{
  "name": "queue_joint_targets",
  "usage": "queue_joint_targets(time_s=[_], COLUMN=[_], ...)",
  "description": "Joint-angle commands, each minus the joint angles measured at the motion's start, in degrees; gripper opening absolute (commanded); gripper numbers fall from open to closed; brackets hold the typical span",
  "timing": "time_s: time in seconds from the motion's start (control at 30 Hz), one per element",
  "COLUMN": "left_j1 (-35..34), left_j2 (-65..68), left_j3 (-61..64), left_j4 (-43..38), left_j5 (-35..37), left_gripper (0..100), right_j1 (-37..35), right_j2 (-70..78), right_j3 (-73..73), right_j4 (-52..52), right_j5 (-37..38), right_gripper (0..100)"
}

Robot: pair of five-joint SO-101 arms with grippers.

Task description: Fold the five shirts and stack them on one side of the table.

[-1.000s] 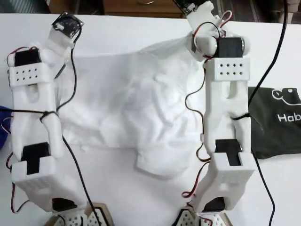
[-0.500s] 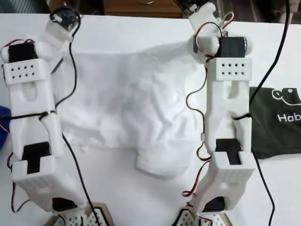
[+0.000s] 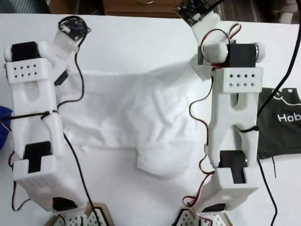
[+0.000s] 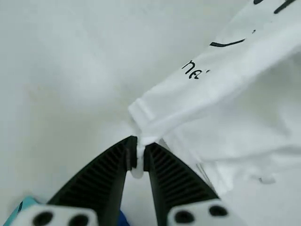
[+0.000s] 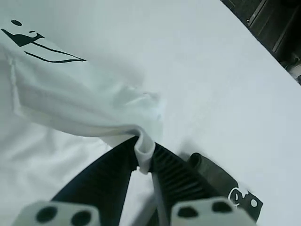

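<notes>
1. The white shirt point(image 3: 131, 117) lay spread across the middle of the worktop point(image 3: 141, 42), between the two arms, creased and not yet folded.
2. The left pincer point(image 4: 139, 155) was clenched on a corner of the shirt's far edge. The cloth was nipped right at the fingertips.
3. The right pincer point(image 5: 145, 157) was likewise clenched on the opposite far corner, with a small fold of fabric standing up between its fingers.
4. In both wrist views the gripped edge rose off the worktop and ran taut away from the pincer. The rest of the garment rested flat.
5. Judgement: both corners were held at once so that the edge would stay level and stretched. That suits carrying the far edge over the body of the shirt in one even fold.
6. A black garment point(image 3: 277, 122) lay just beside the right arm at the worktop's edge, apparently folded. That side looked to be serving as the stacking place.
7. A blue item point(image 3: 3, 125) showed at the left edge, too little of it visible to identify.
8. Risk noted: both grips were shallow and could slip under tension.
</notes>
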Motion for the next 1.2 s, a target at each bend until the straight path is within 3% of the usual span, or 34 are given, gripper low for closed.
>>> queue_joint_targets(time_s=[0.0, 0.3, 0.4, 0.6, 0.8, 1.17], left_j1=[0.44, 0.35, 0.26, 0.00, 0.35, 0.00], left_j2=[-0.26, 3.87, 8.18, 10.02, 7.56, 3.52], left_j3=[-3.03, -5.14, -5.23, -5.58, -8.04, -4.26], left_j4=[-5.89, -23.65, -24.26, -19.25, -8.09, -1.32], left_j5=[0.18, 6.42, 6.77, 6.33, 5.27, 2.20], left_gripper=[2, 2, 2, 2, 2, 2], right_j1=[0.92, 1.63, 1.63, 1.98, 0.40, -0.84], right_j2=[-3.47, 1.54, 5.41, 6.37, 2.51, -9.71], right_j3=[1.05, 4.04, 3.87, 3.60, 0.88, 11.60], right_j4=[-4.18, -25.36, -25.89, -23.43, -15.16, -5.49], right_j5=[0.09, 3.16, 2.90, 3.16, 3.16, 3.16], right_gripper=[2.1, 2.1, 2.1, 2.1, 2.1, 2.1])
